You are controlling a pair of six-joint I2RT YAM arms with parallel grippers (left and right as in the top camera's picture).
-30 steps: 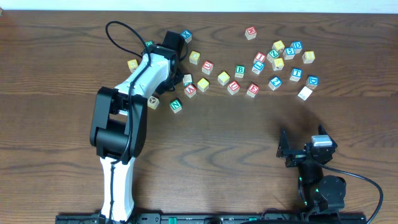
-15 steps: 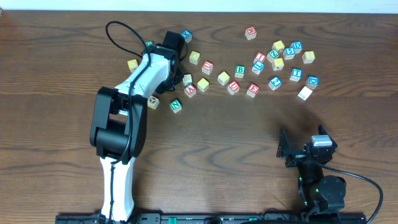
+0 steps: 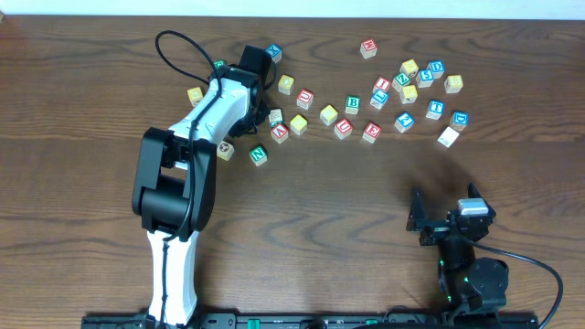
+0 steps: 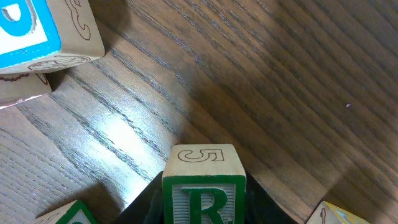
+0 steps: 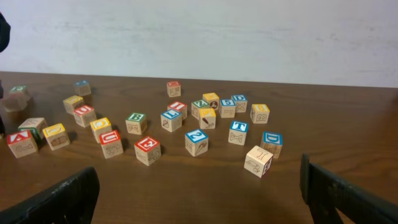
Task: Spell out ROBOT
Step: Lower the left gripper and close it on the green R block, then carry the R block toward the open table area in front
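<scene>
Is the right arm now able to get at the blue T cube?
Probably yes. The right arm's fingers stand open, the blue T cube stands apart from its neighbours, and only a pale cube sits between, slightly aside; from above the way looks free.

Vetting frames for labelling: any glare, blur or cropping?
Left wrist: glare on the table near the R cube, which the bottom edge crops. Right wrist: tool fingers dark and soft, blocks sharp. Overhead: even light, soft shadows.
</scene>
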